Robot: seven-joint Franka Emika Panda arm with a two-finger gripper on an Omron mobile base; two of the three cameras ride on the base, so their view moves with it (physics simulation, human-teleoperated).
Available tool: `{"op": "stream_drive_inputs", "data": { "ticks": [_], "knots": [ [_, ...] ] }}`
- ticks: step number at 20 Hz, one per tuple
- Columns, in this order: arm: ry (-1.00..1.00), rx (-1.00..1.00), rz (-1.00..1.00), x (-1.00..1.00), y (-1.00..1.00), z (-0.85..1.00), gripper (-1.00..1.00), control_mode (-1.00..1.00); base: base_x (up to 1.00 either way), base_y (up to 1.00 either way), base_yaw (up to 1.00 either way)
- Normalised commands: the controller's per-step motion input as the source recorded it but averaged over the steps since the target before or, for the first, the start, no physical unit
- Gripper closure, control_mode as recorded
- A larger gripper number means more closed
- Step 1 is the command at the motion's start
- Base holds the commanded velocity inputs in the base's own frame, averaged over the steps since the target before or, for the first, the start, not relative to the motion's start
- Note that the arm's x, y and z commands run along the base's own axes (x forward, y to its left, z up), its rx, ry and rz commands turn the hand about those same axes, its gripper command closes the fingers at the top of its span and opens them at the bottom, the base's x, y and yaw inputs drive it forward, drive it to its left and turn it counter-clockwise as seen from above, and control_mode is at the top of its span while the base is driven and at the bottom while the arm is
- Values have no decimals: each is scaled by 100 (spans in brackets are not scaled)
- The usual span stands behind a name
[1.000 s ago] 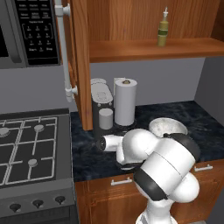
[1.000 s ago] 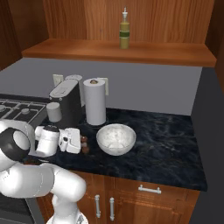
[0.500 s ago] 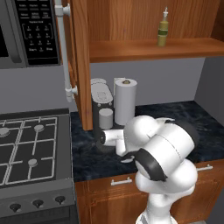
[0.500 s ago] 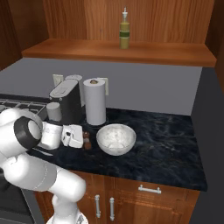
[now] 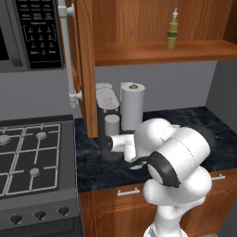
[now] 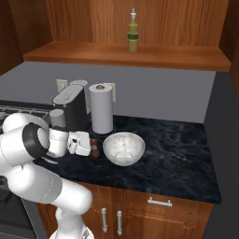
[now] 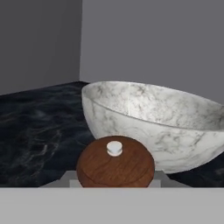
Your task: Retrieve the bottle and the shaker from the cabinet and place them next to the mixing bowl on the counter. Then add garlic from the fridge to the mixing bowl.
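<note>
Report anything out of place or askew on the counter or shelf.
Nothing stands out. The bottle stands upright on the cabinet shelf; the shaker sits upright beside the mixing bowl; nothing has spilled.

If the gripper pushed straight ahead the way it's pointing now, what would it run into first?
The gripper, shut on the wooden shaker, points at the marble mixing bowl. Going on, the shaker would likely bump the bowl's near wall first; the gap is hard to judge.

The arm is folded low over the front edge of the surface, with the wrist horizontal. The tool (image 6: 93, 147) points sideways along the surface, just above it, fingers closed on the shaker (image 7: 115, 162).
</note>
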Motion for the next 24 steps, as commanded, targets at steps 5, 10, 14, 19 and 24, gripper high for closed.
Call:
{"op": "stream_drive_inputs", "data": {
  "ticks": [5, 10, 14, 19, 24],
  "knots": [
    [-6, 1, 0, 0, -7, -2, 100, -100, 0, 0, 0],
    [-4, 4, 0, 0, 0, -12, -100, -100, 0, 0, 0],
    [-3, 2, 0, 0, 0, -9, -100, -100, 0, 0, 0],
    [-2, 0, 0, 0, 0, -7, -100, -100, 0, 0, 0],
    [-1, 0, 0, 0, 0, -2, -100, -100, 0, 0, 0]
  ]
}}
